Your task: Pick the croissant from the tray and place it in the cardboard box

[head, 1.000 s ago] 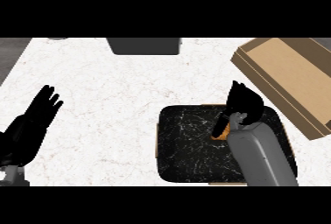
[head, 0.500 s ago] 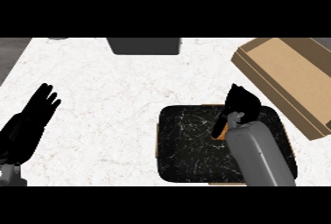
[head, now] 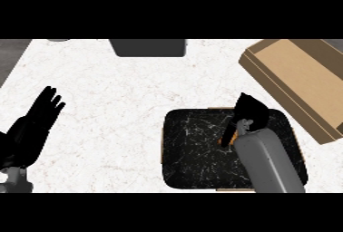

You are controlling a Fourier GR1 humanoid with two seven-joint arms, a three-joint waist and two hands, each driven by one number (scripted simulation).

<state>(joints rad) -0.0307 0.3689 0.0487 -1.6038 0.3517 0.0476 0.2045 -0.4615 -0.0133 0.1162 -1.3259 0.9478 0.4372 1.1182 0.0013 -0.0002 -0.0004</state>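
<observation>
The black marbled tray (head: 194, 154) lies on the white counter, right of centre. My right hand (head: 252, 113) is over the tray's upper right part with its fingers curled downward. Only a thin orange-brown sliver of the croissant (head: 227, 137) shows, at the left side of that hand by the wrist; the rest is hidden under it. The open cardboard box (head: 301, 77) sits tilted at the upper right, just beyond the tray's corner. At the left edge my left hand (head: 33, 131) rests open, fingers up.
A dark grey rectangular object (head: 147, 47) lies at the counter's far edge, top centre. The counter's left edge runs diagonally at the upper left. White counter stretches between my left hand and the tray.
My left hand has stayed in much the same place. The right hand has stayed over the croissant with hardly any shift.
</observation>
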